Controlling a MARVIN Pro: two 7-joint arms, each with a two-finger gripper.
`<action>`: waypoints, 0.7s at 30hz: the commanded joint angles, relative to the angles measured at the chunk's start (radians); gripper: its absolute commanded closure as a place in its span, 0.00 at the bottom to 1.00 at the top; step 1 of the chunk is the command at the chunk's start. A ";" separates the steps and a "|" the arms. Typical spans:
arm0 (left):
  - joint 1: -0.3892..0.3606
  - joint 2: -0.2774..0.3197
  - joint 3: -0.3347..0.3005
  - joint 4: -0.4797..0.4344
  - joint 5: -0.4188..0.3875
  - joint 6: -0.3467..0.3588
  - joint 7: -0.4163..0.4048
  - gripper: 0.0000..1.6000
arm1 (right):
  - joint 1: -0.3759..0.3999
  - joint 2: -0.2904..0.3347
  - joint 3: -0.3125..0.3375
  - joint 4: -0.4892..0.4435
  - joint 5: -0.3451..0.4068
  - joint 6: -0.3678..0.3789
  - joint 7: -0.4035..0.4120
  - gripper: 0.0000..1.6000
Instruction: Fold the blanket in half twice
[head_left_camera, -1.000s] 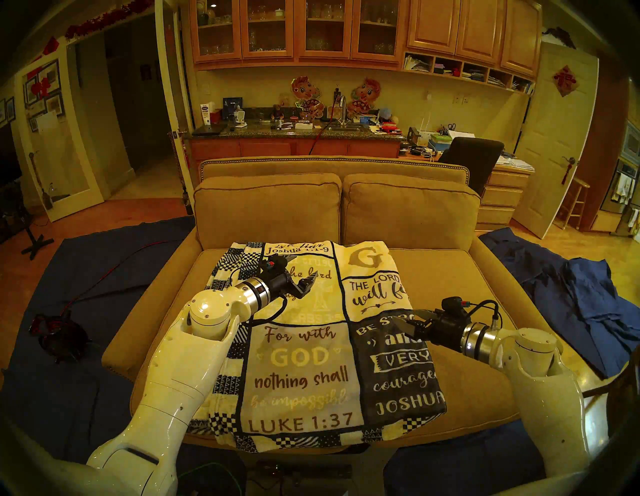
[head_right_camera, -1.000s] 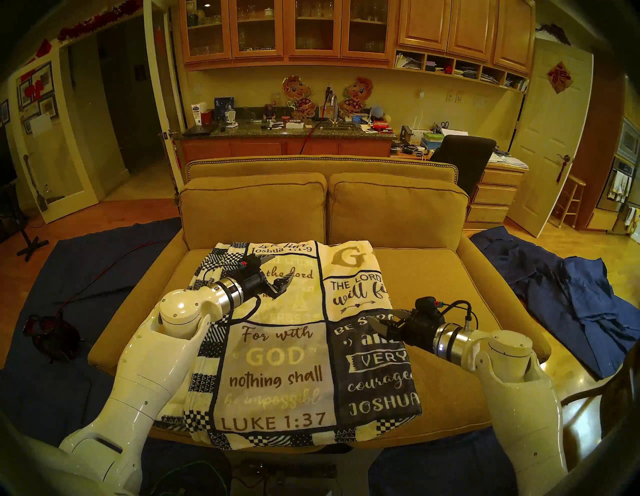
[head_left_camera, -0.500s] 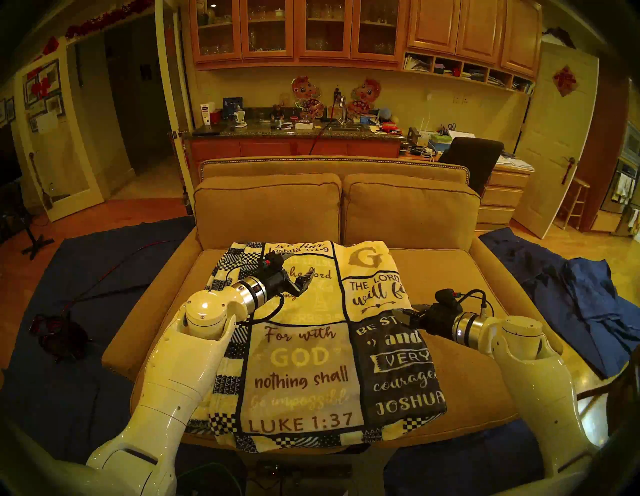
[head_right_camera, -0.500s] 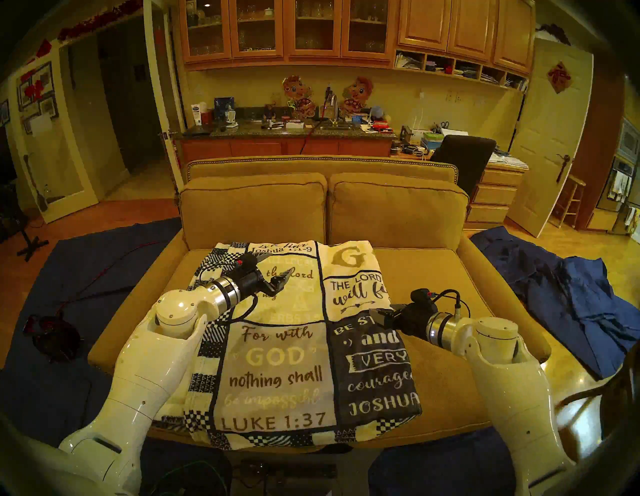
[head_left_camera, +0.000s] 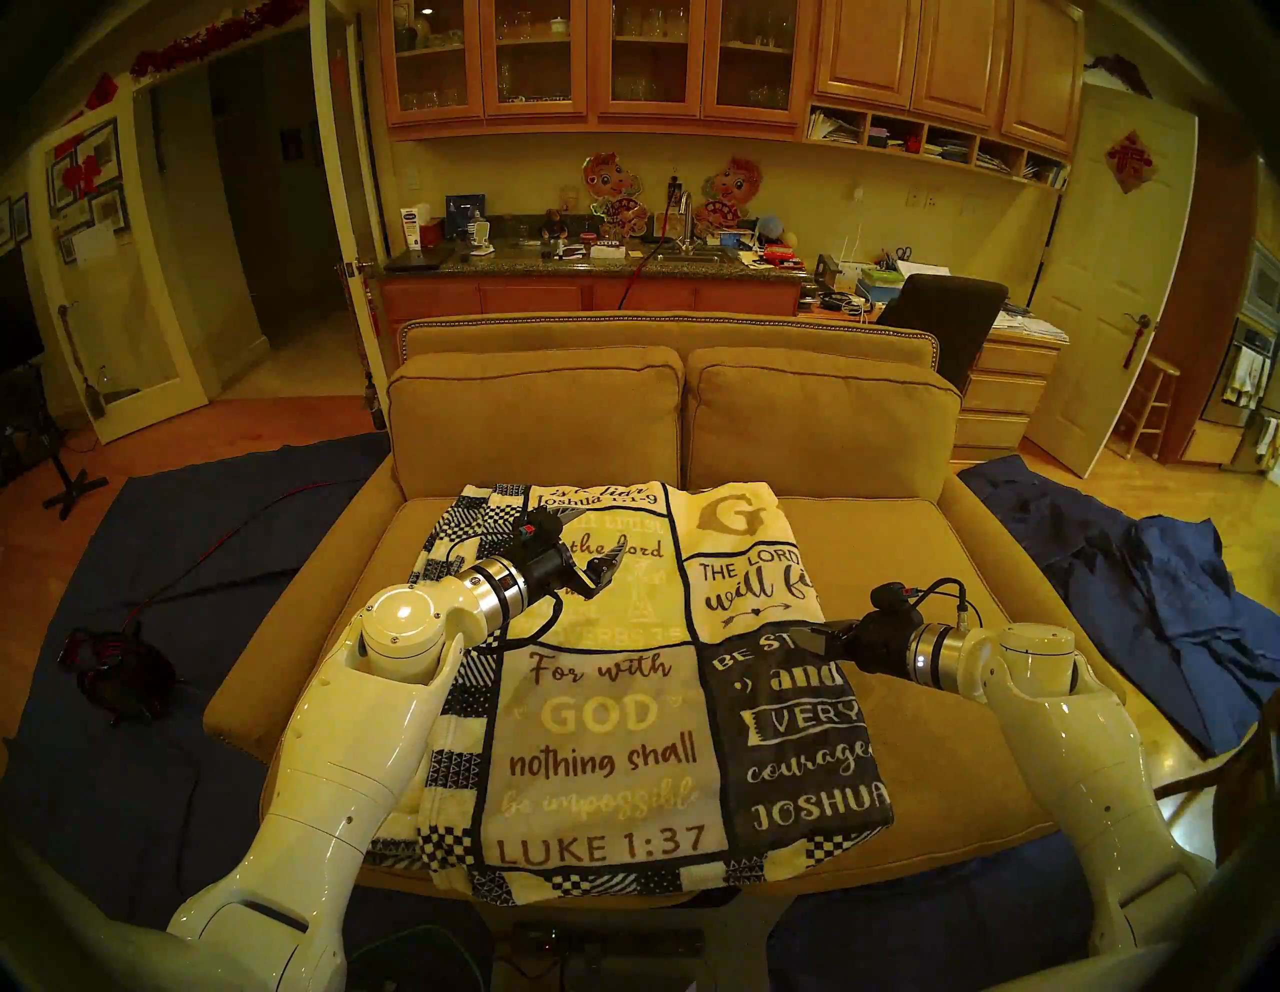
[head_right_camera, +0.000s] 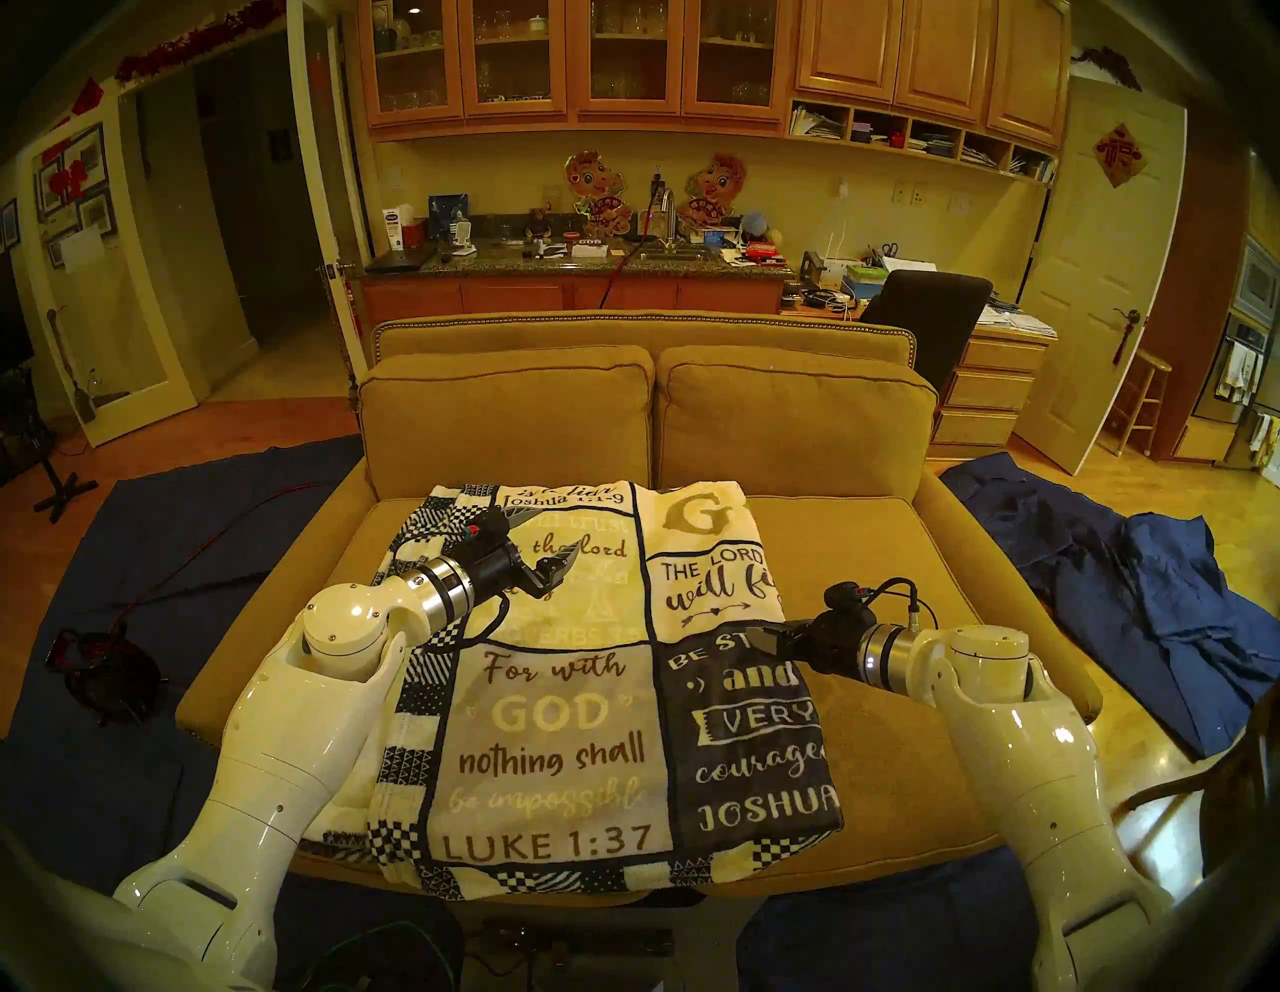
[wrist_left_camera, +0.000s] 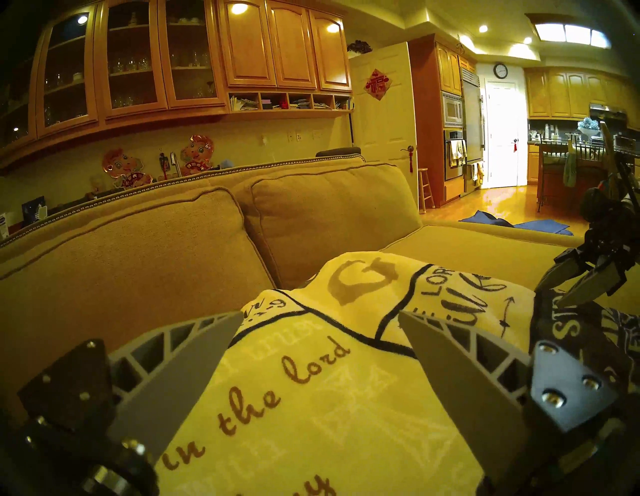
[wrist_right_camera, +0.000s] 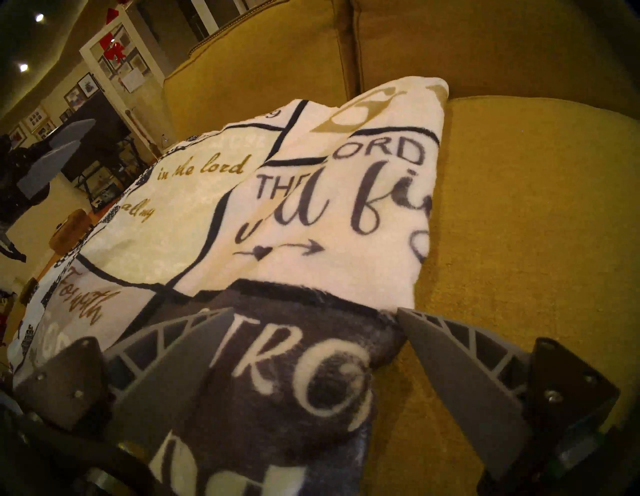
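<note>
The blanket (head_left_camera: 644, 693) lies print side up on the seat of the sofa (head_left_camera: 921, 554), in the lower centre of the head view, its near edge hanging a little over the seat front. It looks already folded: words are cut off at its right edge ("will f", "courage"), so that edge reads as a fold line. Judged state: at least one fold done, the stack squared for a further fold or final check.

Left gripper (head_left_camera: 596, 551) hovers over the upper left part of the blanket, above the "the lord" panel. Jaws apart, nothing between them; the left wrist view shows only cloth below the two fingers (wrist_left_camera: 194, 360). Forearm rises from the lower left, wrist pointing nearly level toward frame centre.

Right gripper (head_left_camera: 814, 634) sits at the blanket's right edge, mid-frame right, by the dark "BE STRONG" panel. Jaws apart and straddling that folded edge in the right wrist view; whether they touch it I cannot tell. Wrist tilted downward, pointing left. Likely reason: lined up to pinch the edge.

Dark blue cloths (head_left_camera: 1143, 609) lie on the floor, right of the sofa.
</note>
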 joint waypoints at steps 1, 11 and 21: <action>0.002 -0.006 -0.001 -0.022 -0.002 -0.007 0.004 0.00 | 0.030 0.029 0.018 0.004 0.006 -0.019 0.032 0.00; 0.106 0.043 -0.094 -0.163 -0.024 0.109 0.028 0.00 | 0.013 0.029 0.020 0.002 0.011 -0.033 0.052 0.00; 0.142 0.080 -0.145 -0.226 0.032 0.318 0.098 0.00 | 0.007 0.021 0.019 -0.016 0.020 -0.060 0.078 0.00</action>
